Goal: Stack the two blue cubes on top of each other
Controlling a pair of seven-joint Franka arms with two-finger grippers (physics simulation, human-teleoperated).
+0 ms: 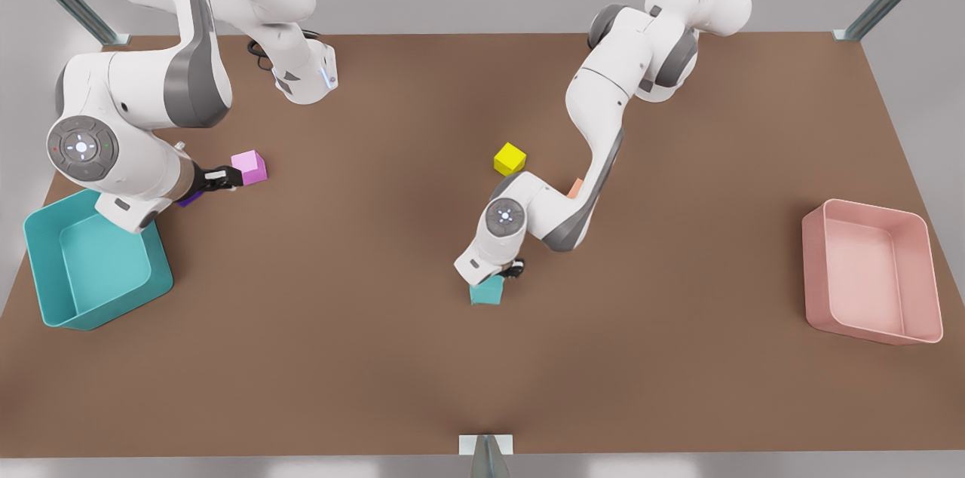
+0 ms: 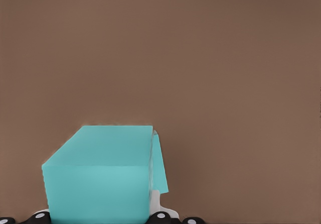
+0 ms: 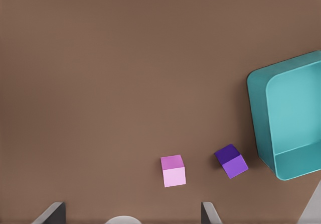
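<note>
Your main risk at this moment was a crooked stack. In the left wrist view the near blue cube (image 2: 98,184) filled the lower left of the frame, and a thin teal sliver, which I took for the second blue cube (image 2: 159,163), peeked out past its right edge. That suggested the two were not squarely lined up. If you released with that offset, the top cube could have tipped or slid off onto the desk (image 1: 678,357). A sideways nudge from a finger on the way out could have done the same.

In the front view both cubes showed as one teal patch at lower centre, just under the left gripper (image 1: 515,268). That gripper looked closed on the near blue cube, with a white finger (image 2: 154,201) pressed against its side. I could not tell whether the cube rested on the other one.

Your right gripper (image 3: 130,210) waited at the front view's left, fingers spread wide and holding nothing, above the pink cube (image 3: 173,170) and the purple cube (image 3: 231,160), near the teal bin (image 3: 257,113).
</note>
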